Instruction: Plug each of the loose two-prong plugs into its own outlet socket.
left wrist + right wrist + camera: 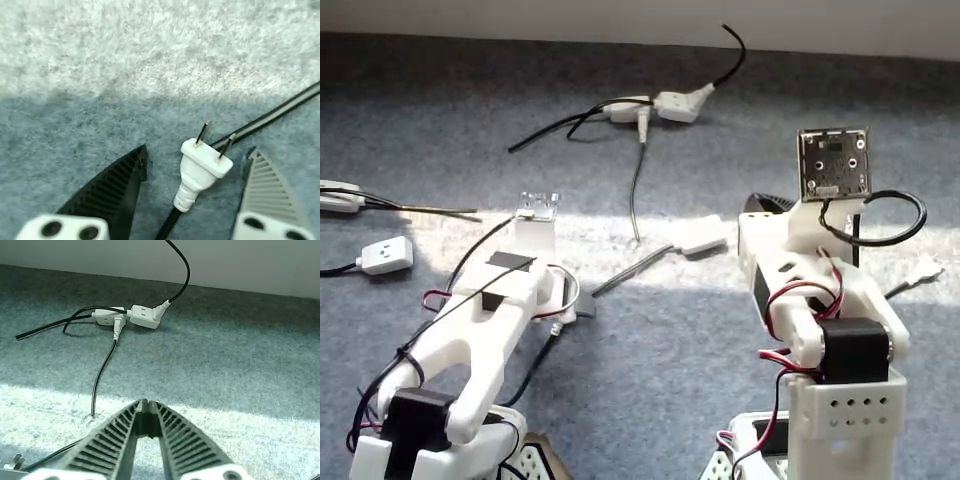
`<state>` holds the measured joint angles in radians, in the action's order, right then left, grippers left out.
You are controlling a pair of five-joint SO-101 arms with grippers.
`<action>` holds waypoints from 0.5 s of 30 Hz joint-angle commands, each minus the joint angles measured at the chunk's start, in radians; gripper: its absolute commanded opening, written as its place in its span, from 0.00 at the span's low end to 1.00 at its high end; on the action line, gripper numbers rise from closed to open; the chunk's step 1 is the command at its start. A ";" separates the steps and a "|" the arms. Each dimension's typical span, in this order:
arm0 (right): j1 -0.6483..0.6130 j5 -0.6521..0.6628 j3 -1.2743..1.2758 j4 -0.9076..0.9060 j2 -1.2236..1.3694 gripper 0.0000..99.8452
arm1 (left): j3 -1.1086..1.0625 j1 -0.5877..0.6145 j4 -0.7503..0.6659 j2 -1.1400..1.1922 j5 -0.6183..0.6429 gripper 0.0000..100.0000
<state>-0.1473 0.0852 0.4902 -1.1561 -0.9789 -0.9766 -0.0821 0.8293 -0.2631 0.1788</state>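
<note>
Left wrist view: left gripper (198,150) spread wide, pinching nothing, dark and grey fingers (120,192) either side of white two-prong plug (202,170). Plug flat on grey carpeted counter (100,75), between the fingers and touching neither, prongs pointing away from gripper, own black cord leading back under it. Striped cable (280,112) running just beyond the prongs.

Right wrist view: right gripper (147,410) pressed together, holding nothing. Well ahead of it, white outlet block (106,316) with small white plug (118,326) seated in its side, thin black cord (102,370) trailing back toward gripper; second white block (143,316) lying beside it.

High view: loose outlet socket (385,255) near left gripper, on the side away from the right arm; white connector (700,235) on its other side.
</note>
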 commanded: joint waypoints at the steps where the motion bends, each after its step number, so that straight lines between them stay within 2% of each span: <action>1: 0.007 0.009 -0.008 -0.005 -0.021 0.01 | 0.012 -0.010 0.006 -0.002 -0.107 0.31; 5: 0.007 0.009 -0.008 -0.007 -0.021 0.01 | 0.012 -0.010 0.011 -0.002 -0.218 0.29; 11: 0.007 0.009 -0.008 -0.002 -0.021 0.01 | 0.039 -0.012 0.006 0.002 -0.339 0.11; 15: 0.007 0.009 -0.008 -0.002 -0.021 0.01 | 0.058 -0.010 0.006 0.005 -0.423 0.07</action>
<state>-0.1473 0.0852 0.4902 -1.1561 -0.9789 -0.9490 -0.0913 0.8339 -0.2601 -0.1726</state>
